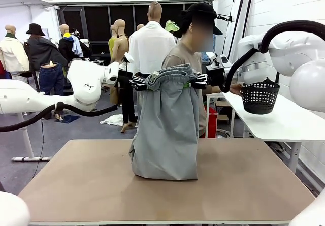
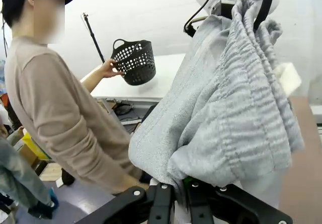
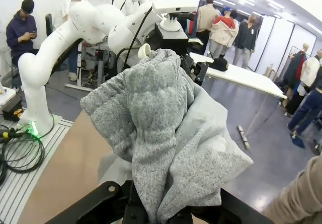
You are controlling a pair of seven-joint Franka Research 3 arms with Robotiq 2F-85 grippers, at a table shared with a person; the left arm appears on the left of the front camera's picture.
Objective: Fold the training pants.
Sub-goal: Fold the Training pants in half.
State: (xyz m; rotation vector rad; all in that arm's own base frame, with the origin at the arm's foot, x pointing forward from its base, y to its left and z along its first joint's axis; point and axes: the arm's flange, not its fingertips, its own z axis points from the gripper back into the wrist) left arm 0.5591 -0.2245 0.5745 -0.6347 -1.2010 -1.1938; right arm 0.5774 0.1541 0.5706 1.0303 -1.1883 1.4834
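Observation:
The light grey training pants [image 1: 167,129] hang in the air over the middle of the table, their lower end resting crumpled on the tabletop. My left gripper [image 1: 143,82] is shut on the left end of the gathered waistband, and my right gripper [image 1: 197,80] is shut on the right end. In the left wrist view the waistband [image 2: 241,113] bunches above my shut fingers [image 2: 166,204]. In the right wrist view the grey cloth [image 3: 166,133] drapes over my shut fingers [image 3: 136,211].
The brown table [image 1: 76,185] lies under the pants. A person [image 1: 190,58] stands behind them at the far side, one hand on a black perforated basket [image 1: 260,97] on a white side table [image 1: 274,119].

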